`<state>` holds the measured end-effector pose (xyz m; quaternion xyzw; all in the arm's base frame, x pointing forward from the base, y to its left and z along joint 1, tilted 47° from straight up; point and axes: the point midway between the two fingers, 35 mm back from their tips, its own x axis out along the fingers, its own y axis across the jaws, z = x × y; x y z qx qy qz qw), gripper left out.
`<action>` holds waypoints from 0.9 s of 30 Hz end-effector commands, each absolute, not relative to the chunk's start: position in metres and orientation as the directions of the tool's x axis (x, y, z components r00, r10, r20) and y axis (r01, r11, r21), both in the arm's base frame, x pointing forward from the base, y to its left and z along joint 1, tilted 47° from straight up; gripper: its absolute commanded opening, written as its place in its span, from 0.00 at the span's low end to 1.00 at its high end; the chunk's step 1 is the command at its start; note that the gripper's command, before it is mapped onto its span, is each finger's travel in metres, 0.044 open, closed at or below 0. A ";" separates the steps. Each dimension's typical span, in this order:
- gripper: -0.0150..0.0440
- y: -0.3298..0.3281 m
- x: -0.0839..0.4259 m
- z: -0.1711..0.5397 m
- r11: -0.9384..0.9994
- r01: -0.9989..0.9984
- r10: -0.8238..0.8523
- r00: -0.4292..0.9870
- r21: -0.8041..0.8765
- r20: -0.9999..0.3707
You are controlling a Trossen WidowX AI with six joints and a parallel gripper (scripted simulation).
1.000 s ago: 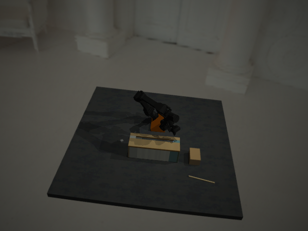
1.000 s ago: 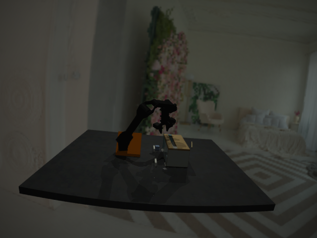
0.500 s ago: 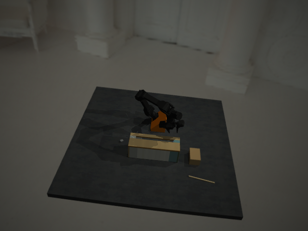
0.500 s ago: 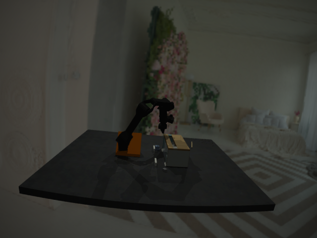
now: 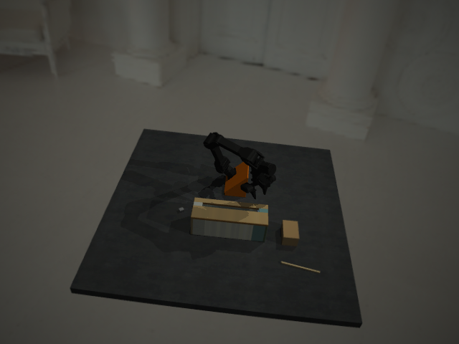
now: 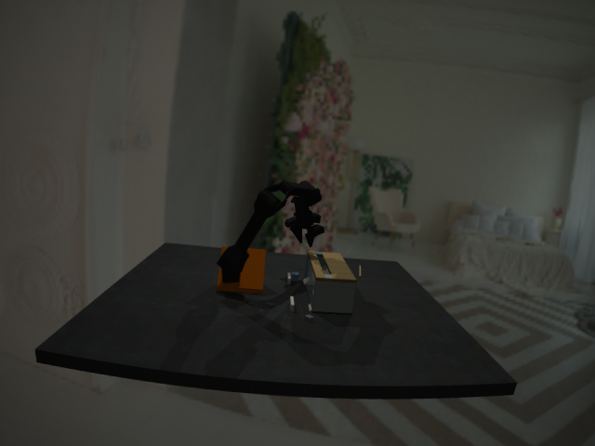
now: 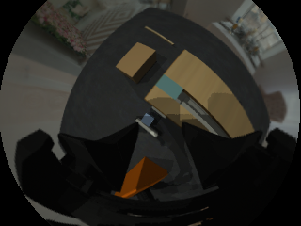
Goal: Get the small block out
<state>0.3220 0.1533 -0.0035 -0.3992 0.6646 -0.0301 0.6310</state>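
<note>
The small blue block (image 6: 294, 277) (image 7: 148, 119) lies on the table outside the box, on the arm's side, between short pale rails. It is hidden in the top view. The box (image 5: 229, 213) (image 6: 333, 295) (image 7: 212, 89) stands upright, with a slot in its wooden top and a teal patch at one end. My gripper (image 5: 259, 195) (image 6: 306, 243) (image 7: 160, 125) is open and empty, pointing down. It hangs above the table beside the box's teal end, higher than the box top. The block shows beyond the fingertips in the wrist view, nearer the left finger, and nothing touches it.
A pale rail (image 6: 289, 277) (image 7: 147, 128) stands right beside the block. A tan wooden block (image 5: 290, 232) (image 7: 136, 60) stands off the box's teal end. A thin stick (image 5: 300, 266) (image 7: 159, 36) lies farther out. A small grey piece (image 5: 181, 209) (image 6: 309, 316) lies past the other end.
</note>
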 end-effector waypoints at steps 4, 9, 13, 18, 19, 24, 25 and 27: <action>0.74 0.158 0.310 -0.020 -0.150 -0.983 -0.666 0.180 -0.106 -0.724; 0.74 0.162 0.308 -0.022 -0.351 -0.934 -0.680 0.204 0.068 -0.704; 0.74 0.164 0.306 -0.023 -0.485 -0.849 -0.689 0.221 0.211 -0.690; 0.74 0.167 0.305 -0.024 -0.613 -0.690 -0.699 0.246 0.386 -0.671; 0.74 0.168 0.304 -0.024 -0.632 -0.653 -0.701 0.250 0.419 -0.668; 0.74 0.171 0.303 -0.025 -0.693 -0.443 -0.709 0.271 0.569 -0.651; 0.74 0.171 0.302 -0.026 -0.698 -0.396 -0.711 0.278 0.597 -0.646; 0.74 0.172 0.301 -0.026 -0.701 -0.303 -0.713 0.286 0.645 -0.640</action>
